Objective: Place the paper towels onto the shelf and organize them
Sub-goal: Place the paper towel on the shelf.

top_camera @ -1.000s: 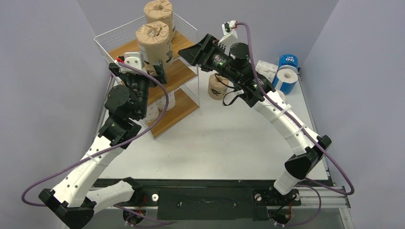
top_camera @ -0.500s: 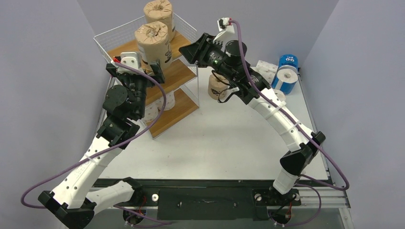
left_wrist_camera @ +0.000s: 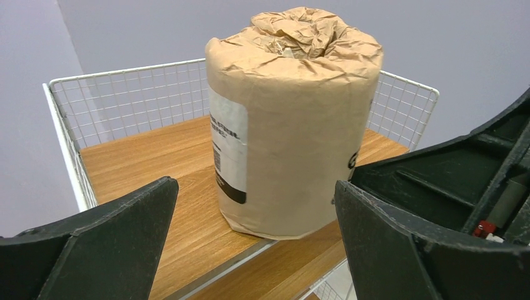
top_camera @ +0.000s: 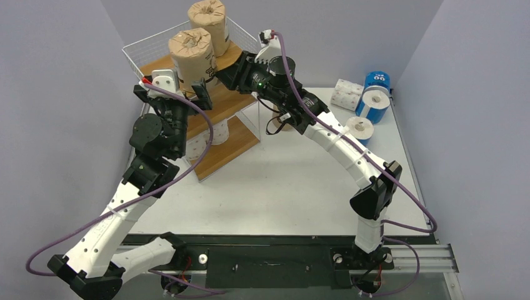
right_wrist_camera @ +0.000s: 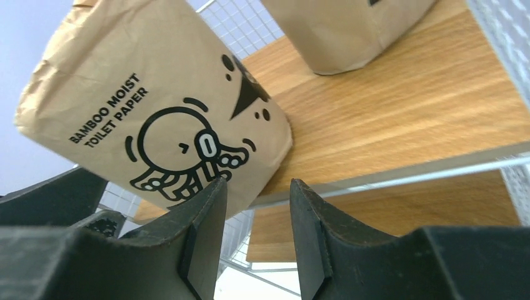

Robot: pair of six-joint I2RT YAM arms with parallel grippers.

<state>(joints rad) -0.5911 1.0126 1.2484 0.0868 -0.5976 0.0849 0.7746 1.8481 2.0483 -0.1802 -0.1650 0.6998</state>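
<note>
a white table top (top_camera: 294,187) fills the middle, matte and evenly lit, with only soft shadows on it. plain pale lavender-grey walls close it in on three sides — the left wall (top_camera: 56,94), the back wall (top_camera: 350,25), the right wall (top_camera: 481,125). along the near edge runs a black panel (top_camera: 269,265) beside a silver metal rail (top_camera: 428,254).

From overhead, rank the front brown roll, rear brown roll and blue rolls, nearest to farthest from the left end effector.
1. Front brown roll, right before the left end effector.
2. Rear brown roll, behind it.
3. Blue rolls, far right.
</note>
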